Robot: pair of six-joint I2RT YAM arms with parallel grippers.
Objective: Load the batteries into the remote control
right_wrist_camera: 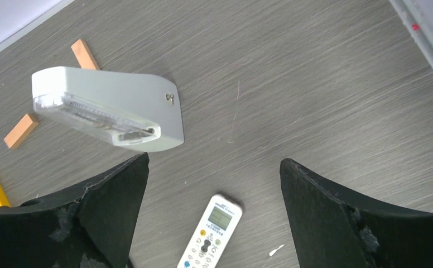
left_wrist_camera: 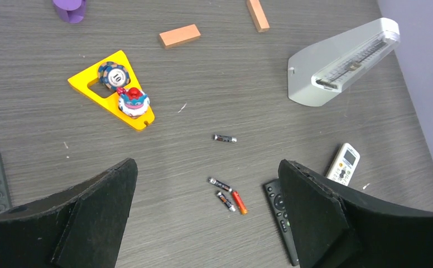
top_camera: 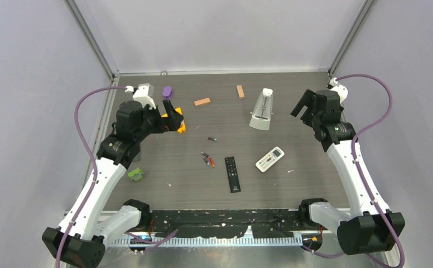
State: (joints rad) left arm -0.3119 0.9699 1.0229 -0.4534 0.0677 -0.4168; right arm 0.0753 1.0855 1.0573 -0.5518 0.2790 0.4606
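Grippers both stand released; left gripper [left_wrist_camera: 207,163] hangs wide-jawed and empty above the yellow triangle; three batteries [left_wrist_camera: 227,195] lie clustered on the dark table [left_wrist_camera: 220,72], just beside the black remote [left_wrist_camera: 275,204]; a fourth battery [left_wrist_camera: 225,138] lies apart, farther back; right gripper [right_wrist_camera: 214,159], likewise empty, hovers over the white remote [right_wrist_camera: 210,231], near a grey metronome [right_wrist_camera: 108,109].

In the left wrist view, the black remote [left_wrist_camera: 275,202] is half hidden behind one of the fingers [left_wrist_camera: 326,218], and the purple thing [left_wrist_camera: 70,8] is cut off at the top. In the right wrist view, the white remote [right_wrist_camera: 211,234] runs off the bottom edge. From above, the batteries [top_camera: 207,161] are too small to read.
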